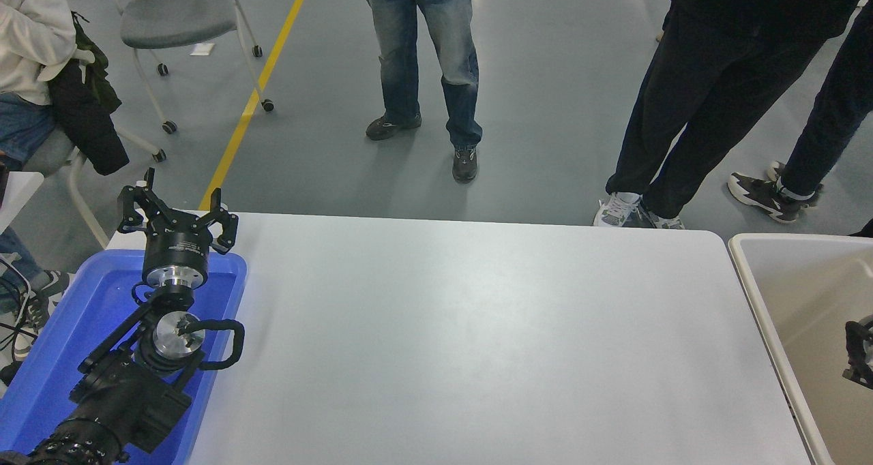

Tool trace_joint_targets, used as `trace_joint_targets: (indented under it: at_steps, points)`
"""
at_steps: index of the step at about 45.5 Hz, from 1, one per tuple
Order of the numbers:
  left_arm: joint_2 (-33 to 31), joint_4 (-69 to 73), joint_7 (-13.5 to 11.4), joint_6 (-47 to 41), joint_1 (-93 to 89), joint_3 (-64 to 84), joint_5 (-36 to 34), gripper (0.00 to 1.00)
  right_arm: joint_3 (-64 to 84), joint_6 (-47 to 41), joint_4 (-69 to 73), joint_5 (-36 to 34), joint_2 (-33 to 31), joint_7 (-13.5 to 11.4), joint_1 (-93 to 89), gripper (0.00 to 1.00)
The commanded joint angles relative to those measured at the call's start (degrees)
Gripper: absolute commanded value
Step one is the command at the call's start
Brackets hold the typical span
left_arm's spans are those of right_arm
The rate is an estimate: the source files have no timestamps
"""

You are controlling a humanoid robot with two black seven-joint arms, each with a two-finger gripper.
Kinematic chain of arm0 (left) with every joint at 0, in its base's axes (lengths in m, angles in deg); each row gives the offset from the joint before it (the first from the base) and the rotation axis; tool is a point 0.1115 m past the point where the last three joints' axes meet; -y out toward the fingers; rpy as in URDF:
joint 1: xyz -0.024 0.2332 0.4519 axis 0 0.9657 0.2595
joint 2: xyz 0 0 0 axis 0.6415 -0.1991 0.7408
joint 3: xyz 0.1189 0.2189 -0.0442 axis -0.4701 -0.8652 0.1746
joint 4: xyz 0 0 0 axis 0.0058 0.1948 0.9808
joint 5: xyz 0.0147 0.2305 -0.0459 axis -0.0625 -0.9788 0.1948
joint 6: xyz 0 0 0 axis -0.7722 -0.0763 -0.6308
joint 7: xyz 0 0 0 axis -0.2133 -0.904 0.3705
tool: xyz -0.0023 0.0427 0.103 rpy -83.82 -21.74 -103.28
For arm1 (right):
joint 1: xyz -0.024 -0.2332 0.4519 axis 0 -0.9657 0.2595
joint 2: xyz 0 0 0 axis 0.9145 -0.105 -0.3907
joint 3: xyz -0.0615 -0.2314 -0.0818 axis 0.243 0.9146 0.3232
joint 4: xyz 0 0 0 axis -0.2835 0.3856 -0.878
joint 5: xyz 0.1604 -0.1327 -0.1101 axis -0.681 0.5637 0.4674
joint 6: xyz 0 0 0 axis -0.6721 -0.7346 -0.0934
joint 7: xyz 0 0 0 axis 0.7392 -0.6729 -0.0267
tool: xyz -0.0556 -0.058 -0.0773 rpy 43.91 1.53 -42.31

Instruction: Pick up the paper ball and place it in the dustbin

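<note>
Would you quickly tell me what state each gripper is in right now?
Left gripper: open, holding nothing.
Right gripper: cannot be told, mostly out of frame.

High head view, looking forward and down, white table (pixel 464 328) close below

A white table (pixel 464 342) fills the middle and lower frame. At the lower left, the left arm lies over a shallow blue tray (pixel 82 315), and the left gripper (pixel 179 213) at the tray's far end has its fingers spread apart. At the right edge stands the cream dustbin (pixel 757 294), just beside the table; a small black part of the right gripper (pixel 861 352) shows above its inside, too cropped to read. Along the top, a person in jeans (pixel 426 56) and a person in dark trousers (pixel 702 103) stand on grey floor. At the upper left are a grey chair (pixel 177 18) and a yellow floor line (pixel 259 90).
</note>
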Motion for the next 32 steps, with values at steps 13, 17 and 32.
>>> trace_joint_targets:
  at_steps: [13,17,32]
  points:
    - [0.0,0.0,0.0,0.0,0.0,0.0,0.0,0.99,-0.2,0.4,31.5,10.9,-18.1,-0.1,5.9,1.0]
    - [0.0,0.0,0.0,0.0,0.0,0.0,0.0,0.99,-0.9,0.3,35.1,10.8,-19.2,-0.1,7.7,1.0]
    - [0.0,0.0,0.0,0.0,0.0,0.0,0.0,0.99,-2.3,0.4,38.9,10.6,-14.3,0.7,13.0,1.0]
